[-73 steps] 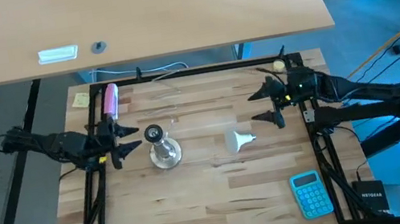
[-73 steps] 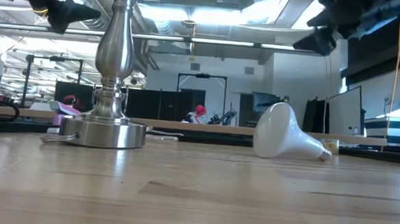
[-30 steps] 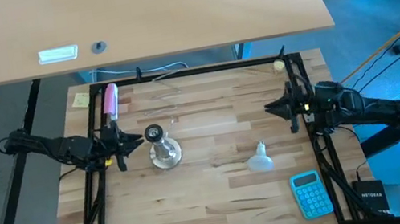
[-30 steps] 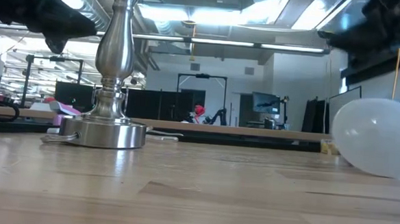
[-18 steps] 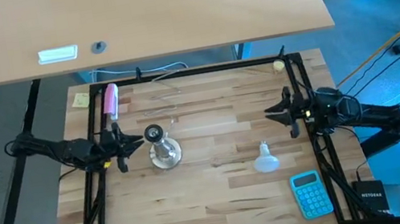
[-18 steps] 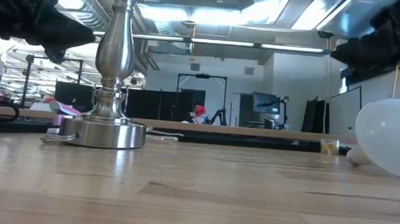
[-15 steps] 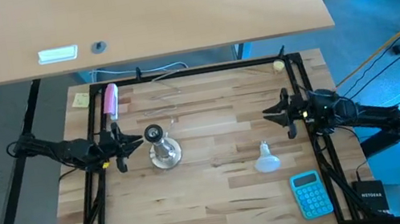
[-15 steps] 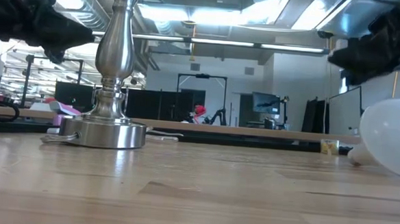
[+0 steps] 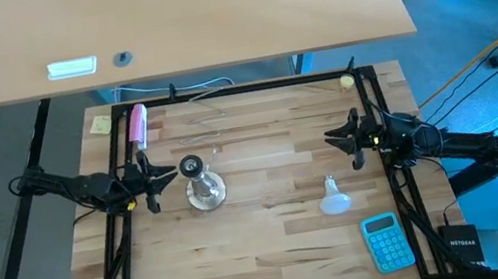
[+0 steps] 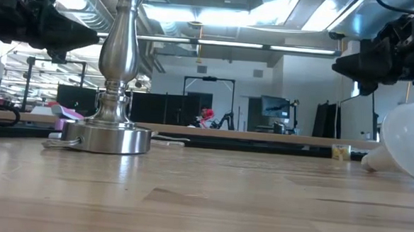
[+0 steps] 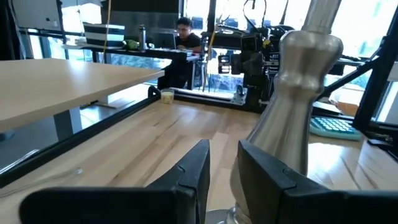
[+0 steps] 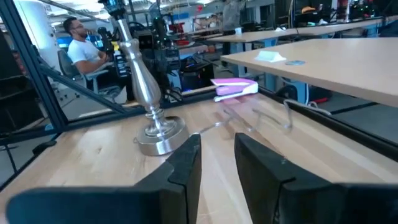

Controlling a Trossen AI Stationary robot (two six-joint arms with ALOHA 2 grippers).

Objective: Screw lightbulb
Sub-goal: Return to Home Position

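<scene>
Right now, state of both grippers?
Left gripper: jaws narrowly open, empty.
Right gripper: jaws narrowly open, empty; bulb lies loose.

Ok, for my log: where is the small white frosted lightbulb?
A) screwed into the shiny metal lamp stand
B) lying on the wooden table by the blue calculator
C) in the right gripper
B: the white frosted lightbulb lies on its side on the wooden table beside the blue calculator, clear of the metal lamp stand and the right gripper.

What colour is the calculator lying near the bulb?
The calculator is teal-blue with lighter keys; the high view shows it best.
</scene>
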